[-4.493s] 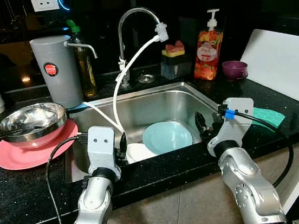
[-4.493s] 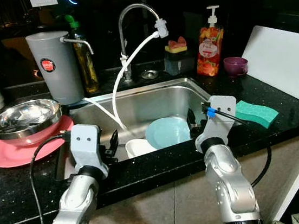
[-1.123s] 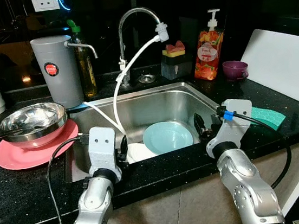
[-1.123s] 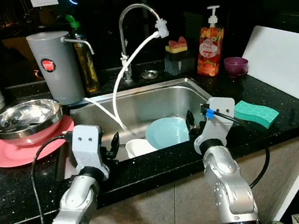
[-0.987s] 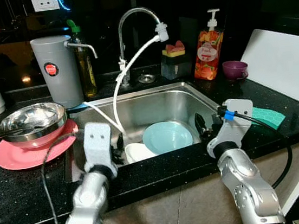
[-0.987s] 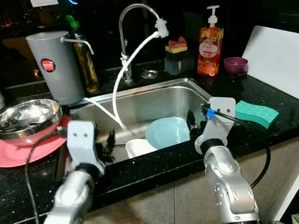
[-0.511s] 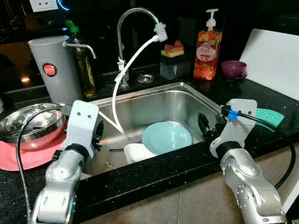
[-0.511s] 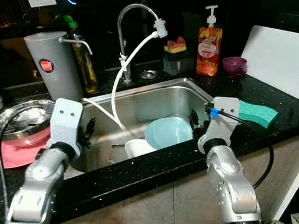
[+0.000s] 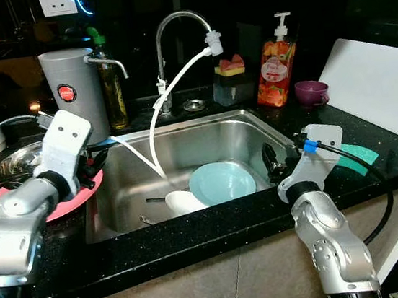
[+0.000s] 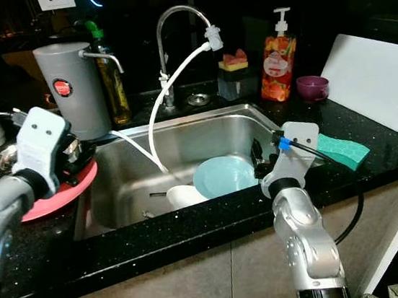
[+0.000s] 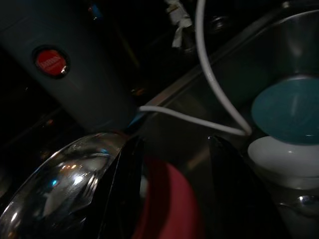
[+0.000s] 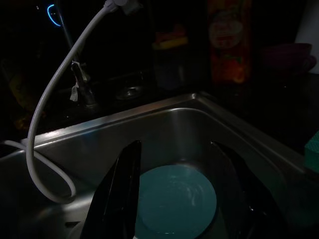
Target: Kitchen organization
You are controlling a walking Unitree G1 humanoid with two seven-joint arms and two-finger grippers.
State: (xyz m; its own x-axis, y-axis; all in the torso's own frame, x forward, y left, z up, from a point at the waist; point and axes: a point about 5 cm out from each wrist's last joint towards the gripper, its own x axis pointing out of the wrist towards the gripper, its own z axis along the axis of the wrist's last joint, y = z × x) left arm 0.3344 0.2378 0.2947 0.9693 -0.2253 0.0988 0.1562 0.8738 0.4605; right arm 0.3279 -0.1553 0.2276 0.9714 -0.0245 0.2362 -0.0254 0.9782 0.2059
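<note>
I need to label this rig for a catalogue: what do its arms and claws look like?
Both arms are silver jointed metal with pale boxy wrist housings and looping black cables. The left claw and right claw each have two long black fingers. A blue tag marks the right wrist.

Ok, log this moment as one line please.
left gripper: open over pink plate | right gripper: open above blue plate in sink | nothing held

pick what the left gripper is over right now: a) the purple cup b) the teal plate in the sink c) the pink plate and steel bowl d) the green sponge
c: the left gripper hangs open at the edge of the pink plate and steel bowl, left of the sink.
</note>
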